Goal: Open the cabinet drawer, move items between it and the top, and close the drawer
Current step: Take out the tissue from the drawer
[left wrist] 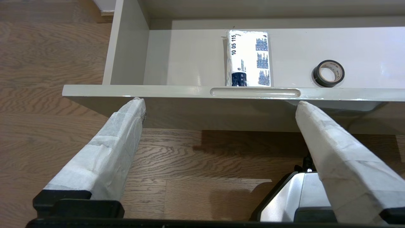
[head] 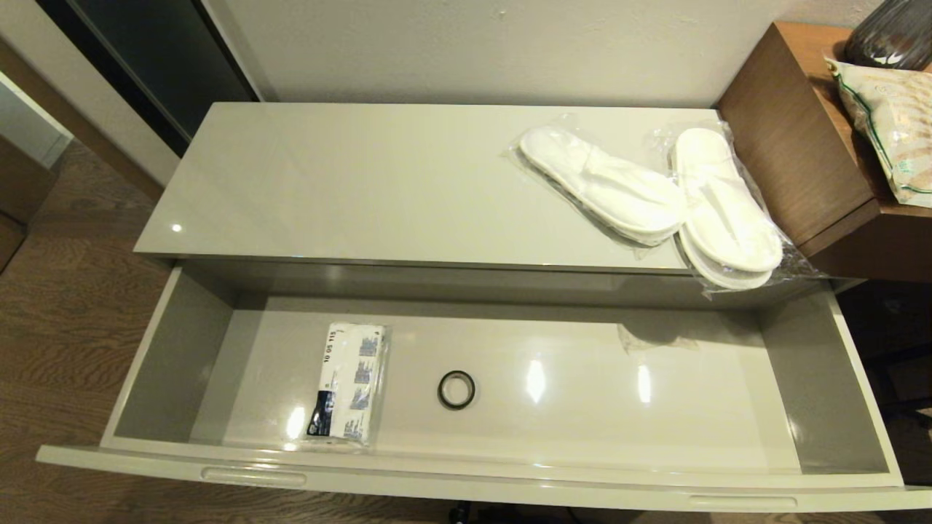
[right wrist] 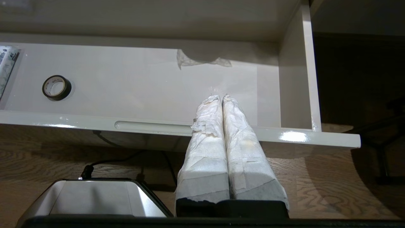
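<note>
Cabinet drawer [head: 466, 378] fully open, flat white packet [head: 348, 383] near its front-left corner, one slipper pair [head: 655, 200] overhanging the right front edge of the top [head: 328, 189]; left gripper [left wrist: 218, 109] released, right gripper [right wrist: 222, 98] clenched empty; closing now risks stranding the packet inside or dislodging slippers.

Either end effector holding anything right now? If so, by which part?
Nothing is held. The left end effector is open and empty in front of the cabinet drawer. The right end effector is shut on nothing, fingertips over the drawer's front edge.

Left gripper [left wrist: 221, 107] spread wide and empty; right gripper [right wrist: 222, 98] pressed closed.
</note>
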Controlling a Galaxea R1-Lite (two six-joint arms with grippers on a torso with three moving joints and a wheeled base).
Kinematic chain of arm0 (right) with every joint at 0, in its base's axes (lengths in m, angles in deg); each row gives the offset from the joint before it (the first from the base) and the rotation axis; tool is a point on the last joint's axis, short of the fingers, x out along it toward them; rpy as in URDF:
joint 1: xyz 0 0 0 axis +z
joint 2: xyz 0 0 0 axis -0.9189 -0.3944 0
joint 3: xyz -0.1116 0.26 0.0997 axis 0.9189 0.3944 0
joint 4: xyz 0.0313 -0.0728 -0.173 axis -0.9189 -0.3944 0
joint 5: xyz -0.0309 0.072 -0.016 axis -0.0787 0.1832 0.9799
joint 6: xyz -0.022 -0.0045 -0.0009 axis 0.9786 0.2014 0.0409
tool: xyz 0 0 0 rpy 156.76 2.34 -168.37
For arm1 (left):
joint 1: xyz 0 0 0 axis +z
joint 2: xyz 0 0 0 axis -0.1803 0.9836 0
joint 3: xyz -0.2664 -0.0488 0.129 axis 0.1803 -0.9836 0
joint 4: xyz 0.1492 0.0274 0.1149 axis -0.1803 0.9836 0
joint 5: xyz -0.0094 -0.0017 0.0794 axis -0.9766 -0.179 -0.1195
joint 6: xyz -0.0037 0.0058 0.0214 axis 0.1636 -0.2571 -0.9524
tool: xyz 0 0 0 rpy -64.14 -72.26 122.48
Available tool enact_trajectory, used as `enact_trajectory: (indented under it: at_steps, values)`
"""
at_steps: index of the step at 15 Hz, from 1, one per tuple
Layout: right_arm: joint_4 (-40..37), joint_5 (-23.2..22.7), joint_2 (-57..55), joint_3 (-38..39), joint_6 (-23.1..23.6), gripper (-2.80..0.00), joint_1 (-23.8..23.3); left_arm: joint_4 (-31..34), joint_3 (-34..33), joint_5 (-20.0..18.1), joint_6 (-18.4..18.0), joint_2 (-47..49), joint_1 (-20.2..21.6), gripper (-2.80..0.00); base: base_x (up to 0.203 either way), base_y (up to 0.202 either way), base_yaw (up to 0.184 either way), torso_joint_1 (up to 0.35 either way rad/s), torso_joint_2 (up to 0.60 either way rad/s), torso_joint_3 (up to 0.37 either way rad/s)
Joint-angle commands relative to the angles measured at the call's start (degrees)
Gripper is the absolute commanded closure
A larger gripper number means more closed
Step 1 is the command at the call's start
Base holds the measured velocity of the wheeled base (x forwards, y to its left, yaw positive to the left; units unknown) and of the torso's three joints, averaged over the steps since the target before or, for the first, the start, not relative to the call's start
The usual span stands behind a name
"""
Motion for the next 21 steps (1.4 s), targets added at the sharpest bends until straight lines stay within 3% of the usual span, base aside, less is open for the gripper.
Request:
enact_trajectory:
  at_steps: [1,4,6,9,11,13,15,19,21]
  values:
    - [0.00,0.00,-0.01,0.01,0.02,0.00,0.02,0.04,0.04,0.03,-0.11,0.07,0.00,-2.80,0.000,0.000,0.000,0.000,0.00,0.000]
    - [0.00,0.00,-0.10,0.01,0.02,0.00,0.02,-0.09,-0.05,0.24,0.73,0.07,0.00,-2.80,0.000,0.000,0.000,0.000,0.00,0.000]
    - [0.54,0.00,0.08,0.18,-0.16,0.00,0.02,-0.21,-0.05,0.78,4.20,0.07,0.00,-2.80,0.000,0.000,0.000,0.000,0.00,0.000]
    - [1.23,0.00,0.08,0.53,-0.16,0.00,0.02,-1.79,0.25,0.38,1.67,0.07,0.00,-2.80,0.000,0.000,0.000,0.000,0.00,0.000]
    - [1.23,0.00,0.08,0.53,-0.16,0.00,0.02,-2.11,2.79,-2.24,0.77,0.06,0.00,-2.80,0.000,0.000,0.000,0.000,0.00,0.000]
    - [1.31,0.00,0.08,0.53,-0.16,0.00,0.02,2.08,8.34,-6.28,0.70,0.94,0.00,-2.80,0.000,0.000,0.000,0.000,0.00,0.000]
    - [1.25,0.00,0.08,0.53,-0.16,0.00,0.02,9.91,15.02,-7.57,0.80,3.33,0.00,-2.80,0.000,0.000,0.000,0.000,0.00,0.000]
    - [1.23,0.00,0.08,0.53,-0.16,0.00,0.02,21.36,18.99,-6.69,0.31,5.45,0.00,-2.80,0.000,0.000,0.000,0.000,0.00,0.000]
    - [1.29,0.00,0.08,0.53,-0.16,0.00,0.02,22.01,19.06,-6.30,0.16,6.08,0.00,-2.80,0.000,0.000,0.000,0.000,0.00,0.000]
